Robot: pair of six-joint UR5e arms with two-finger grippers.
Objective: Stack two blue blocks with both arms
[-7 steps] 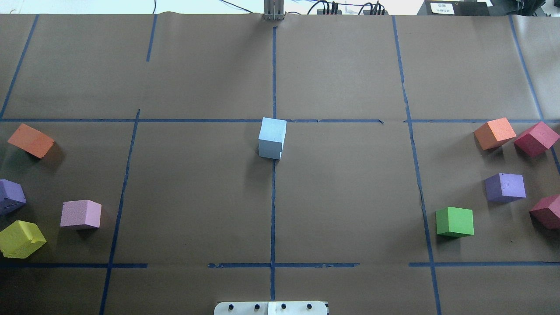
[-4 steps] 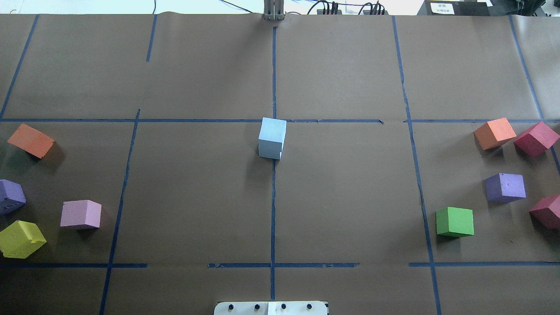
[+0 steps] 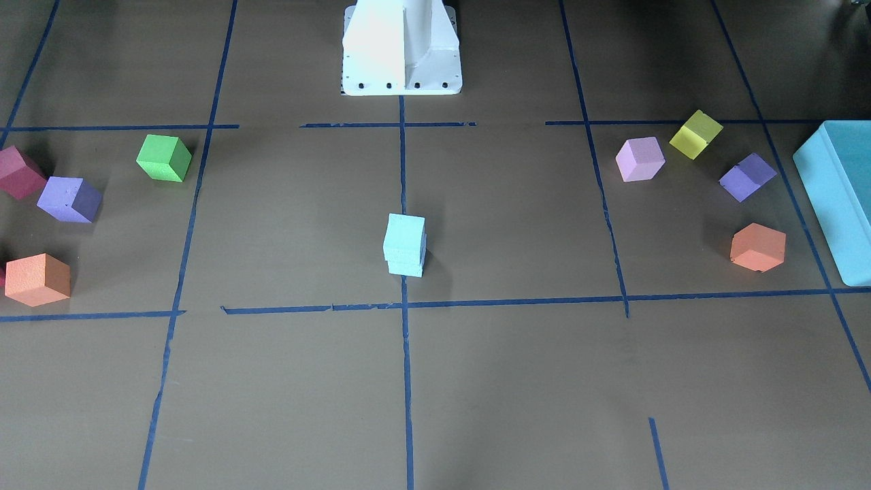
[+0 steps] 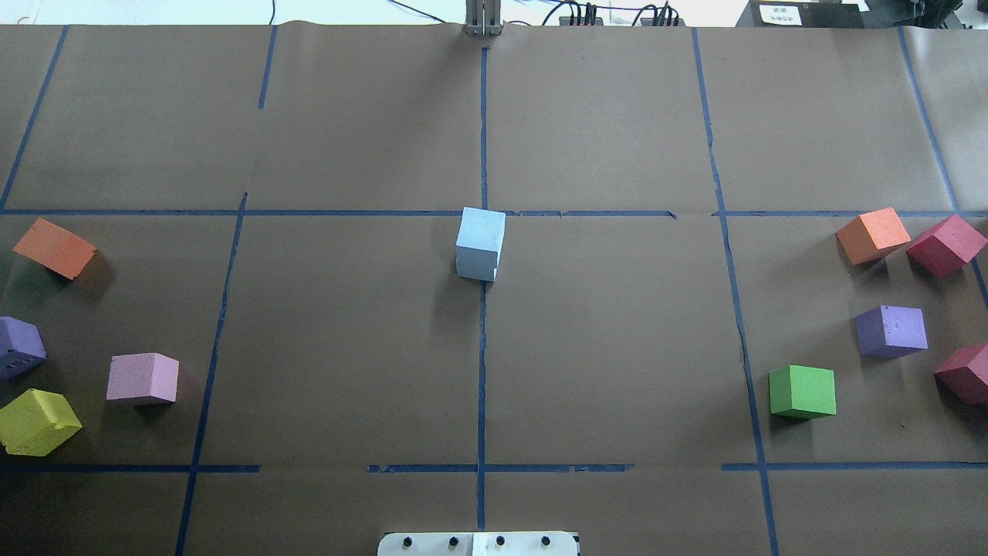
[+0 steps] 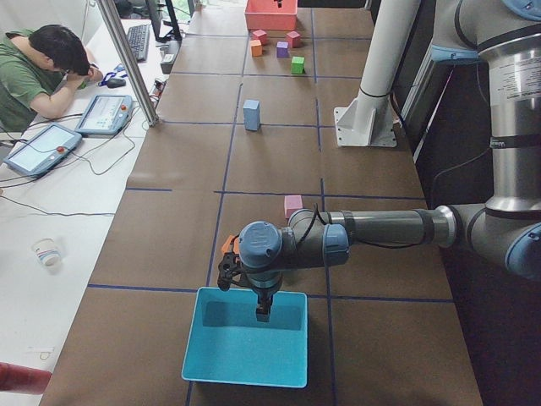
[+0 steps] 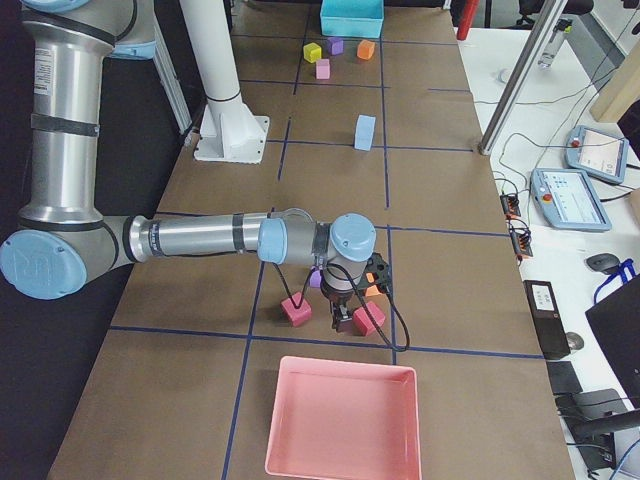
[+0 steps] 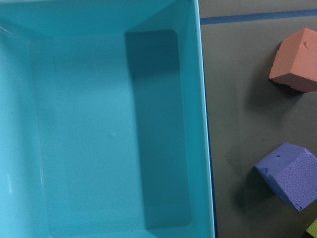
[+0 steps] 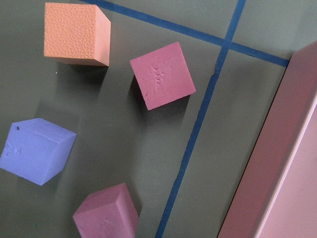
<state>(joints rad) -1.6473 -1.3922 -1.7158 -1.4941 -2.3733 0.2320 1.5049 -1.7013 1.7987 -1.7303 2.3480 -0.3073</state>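
The two pale blue blocks stand stacked at the table's centre on the middle tape line. The upper block (image 3: 404,235) sits on the lower block (image 3: 406,268). The stack also shows in the overhead view (image 4: 480,243), the left view (image 5: 251,114) and the right view (image 6: 365,131). No gripper is near it. My left gripper (image 5: 263,315) hangs over the teal box (image 5: 245,347). My right gripper (image 6: 343,320) hangs over the red cubes (image 6: 296,311) near the pink tray (image 6: 340,425). I cannot tell whether either is open or shut.
On my left lie orange (image 4: 54,247), purple (image 4: 19,347), pink (image 4: 143,378) and yellow (image 4: 37,421) cubes. On my right lie orange (image 4: 872,235), red (image 4: 945,245), purple (image 4: 891,330) and green (image 4: 803,391) cubes. An operator (image 5: 38,72) sits at the side desk.
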